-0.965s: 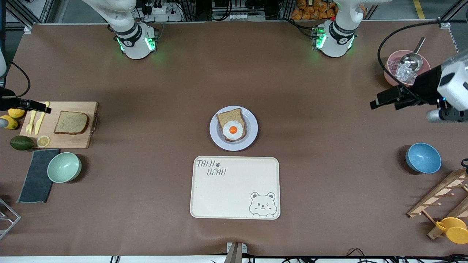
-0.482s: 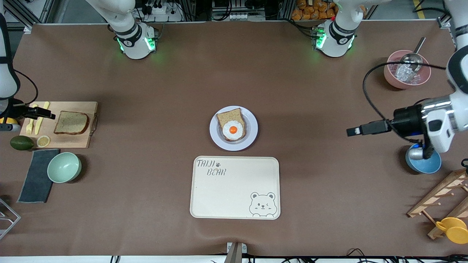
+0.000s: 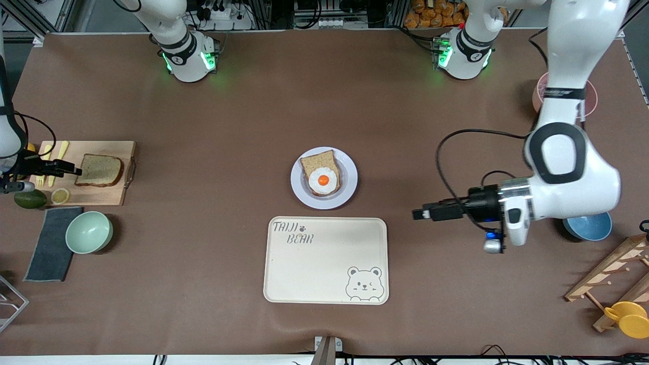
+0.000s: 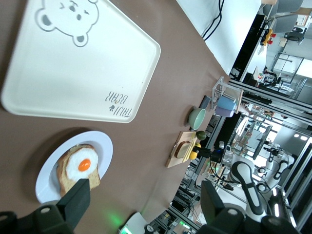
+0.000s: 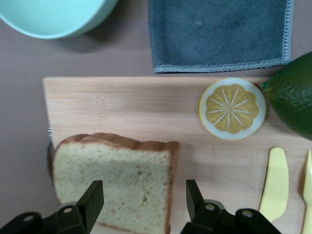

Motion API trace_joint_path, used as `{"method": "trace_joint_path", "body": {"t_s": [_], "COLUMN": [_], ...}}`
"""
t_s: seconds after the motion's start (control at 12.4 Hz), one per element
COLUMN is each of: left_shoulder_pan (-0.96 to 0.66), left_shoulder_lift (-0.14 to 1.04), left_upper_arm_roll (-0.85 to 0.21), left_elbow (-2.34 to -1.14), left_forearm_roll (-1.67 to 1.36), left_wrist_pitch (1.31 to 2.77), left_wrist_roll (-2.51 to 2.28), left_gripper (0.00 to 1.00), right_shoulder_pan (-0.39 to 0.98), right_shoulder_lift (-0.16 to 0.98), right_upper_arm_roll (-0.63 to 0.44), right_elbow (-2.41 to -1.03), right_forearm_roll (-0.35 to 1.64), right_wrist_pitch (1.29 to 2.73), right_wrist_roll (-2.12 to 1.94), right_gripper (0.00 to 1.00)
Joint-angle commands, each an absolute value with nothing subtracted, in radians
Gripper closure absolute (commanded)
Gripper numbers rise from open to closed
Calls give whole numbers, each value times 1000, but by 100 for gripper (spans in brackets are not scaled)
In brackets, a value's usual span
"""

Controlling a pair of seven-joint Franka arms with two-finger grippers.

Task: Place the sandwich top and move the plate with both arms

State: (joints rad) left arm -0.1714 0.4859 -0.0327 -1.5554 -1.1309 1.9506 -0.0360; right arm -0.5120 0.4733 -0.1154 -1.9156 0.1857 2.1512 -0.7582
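Note:
The sandwich top, a bare brown slice, lies flat on a wooden board at the right arm's end of the table. My right gripper hangs at its edge. In the right wrist view the right gripper is open, one of its fingers over the sandwich top and the other just outside the crust. The plate sits mid-table with an egg-topped slice on it. My left gripper is open over bare table, pointing at the plate.
A lemon slice, avocado and yellow cutlery crowd the board beside my right gripper. A mint bowl and grey cloth lie nearer the camera. The bear tray is next to the plate. A blue bowl sits under the left arm.
The left arm has swung from over the pink bowl to a spot much closer to the plate. My right gripper has come down over the board to the sandwich top's edge.

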Motion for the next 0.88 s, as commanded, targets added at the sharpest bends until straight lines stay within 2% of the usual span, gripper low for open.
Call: {"method": "trace_joint_path", "body": {"t_s": [0.0,0.08,0.16,0.24,0.32,0.48,0.56,0.72,0.8], "left_shoulder_pan": [-216,-218,-213,-201,-193,-187,-186,-183,-160], "left_shoulder_lift": [489,491,489,489,482,451,437,428,428], "left_upper_arm_roll": [-25,-26,-26,-26,-23,-21,-23,-17,-15], "left_elbow": [-1546,-1548,-1551,-1558,-1584,-1629,-1637,-1640,-1638], "left_forearm_roll": [-1154,-1161,-1164,-1161,-1149,-1019,-941,-821,-760], "left_wrist_pitch": [2011,2025,2025,2023,2022,2017,2011,1958,1919], "left_wrist_roll": [-17,-17,-18,-17,-9,61,61,60,61], "left_gripper": [0,0,0,0,0,0,0,0,0], "right_shoulder_pan": [-552,-558,-558,-558,-560,-572,-575,-578,-578], "right_shoulder_lift": [528,535,537,537,543,554,563,563,563], "right_upper_arm_roll": [-98,-98,-98,-98,-98,-98,-97,-95,-95], "right_elbow": [-1885,-1885,-1885,-1888,-1888,-1887,-1887,-1887,-1885], "right_forearm_roll": [260,271,272,272,272,273,273,273,273], "right_wrist_pitch": [2151,2158,2158,2157,2158,2158,2160,2158,2158], "right_wrist_roll": [-845,-870,-871,-871,-873,-885,-896,-903,-904], "right_gripper": [24,31,45,54,54,61,71,100,100]}}
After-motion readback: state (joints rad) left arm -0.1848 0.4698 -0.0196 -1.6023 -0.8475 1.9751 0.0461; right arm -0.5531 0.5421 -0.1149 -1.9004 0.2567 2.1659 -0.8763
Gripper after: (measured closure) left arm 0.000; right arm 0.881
